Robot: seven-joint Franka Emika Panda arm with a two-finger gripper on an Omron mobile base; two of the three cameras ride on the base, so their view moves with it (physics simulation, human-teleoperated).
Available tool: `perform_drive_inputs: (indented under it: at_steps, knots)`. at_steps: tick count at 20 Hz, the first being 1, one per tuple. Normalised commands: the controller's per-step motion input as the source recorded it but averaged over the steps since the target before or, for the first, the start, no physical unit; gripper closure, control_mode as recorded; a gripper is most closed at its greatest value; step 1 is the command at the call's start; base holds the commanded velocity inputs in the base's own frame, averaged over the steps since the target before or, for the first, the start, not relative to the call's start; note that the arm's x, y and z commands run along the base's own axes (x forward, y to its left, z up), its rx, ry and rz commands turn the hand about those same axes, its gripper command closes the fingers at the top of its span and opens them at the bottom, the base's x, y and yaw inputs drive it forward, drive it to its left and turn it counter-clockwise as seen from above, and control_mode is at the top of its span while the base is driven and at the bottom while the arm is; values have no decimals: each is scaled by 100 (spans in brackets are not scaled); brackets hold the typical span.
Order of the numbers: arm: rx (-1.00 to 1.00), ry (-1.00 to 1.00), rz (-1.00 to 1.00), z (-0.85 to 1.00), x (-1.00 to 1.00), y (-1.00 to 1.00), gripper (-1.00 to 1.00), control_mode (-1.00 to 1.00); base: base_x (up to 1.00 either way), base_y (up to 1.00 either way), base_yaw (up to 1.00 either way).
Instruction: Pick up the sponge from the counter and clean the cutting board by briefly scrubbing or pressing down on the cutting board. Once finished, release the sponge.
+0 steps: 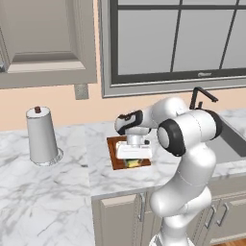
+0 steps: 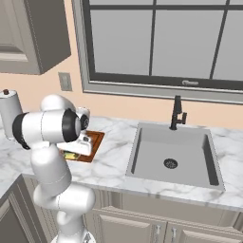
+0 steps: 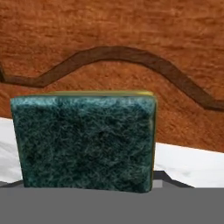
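A white paper-towel roll on its upright holder (image 1: 42, 137) stands well apart at the left of the white, grey-veined marble tabletop (image 1: 57, 192), out of the work's way; further right, the white arm bends low so its claw (image 1: 133, 161) hangs over the flat reddish-brown wooden cutting board (image 1: 114, 156), near the board's front edge; the small rectangular sponge, dark green scrub face over a yellow body (image 3: 85, 142), sits at the claw, held in its fingers for scrubbing; the board's dark groove (image 3: 131, 57) lies just beyond; to the right, the grey sink (image 2: 173, 156) and black tap (image 2: 177, 113) stand unused.
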Motion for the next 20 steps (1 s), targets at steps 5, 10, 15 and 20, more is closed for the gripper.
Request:
perform_drive_inputs:
  at_steps: [5,10,15,20]
  knots:
    - [-3,0,5,6,-61,12,100,-100,0,0,0]
    - [0,-1,7,5,-86,64,100,-100,0,0,0]
    - [0,0,3,7,-30,64,100,-100,0,0,0]
    - [0,0,4,19,12,39,100,-100,0,0,0]
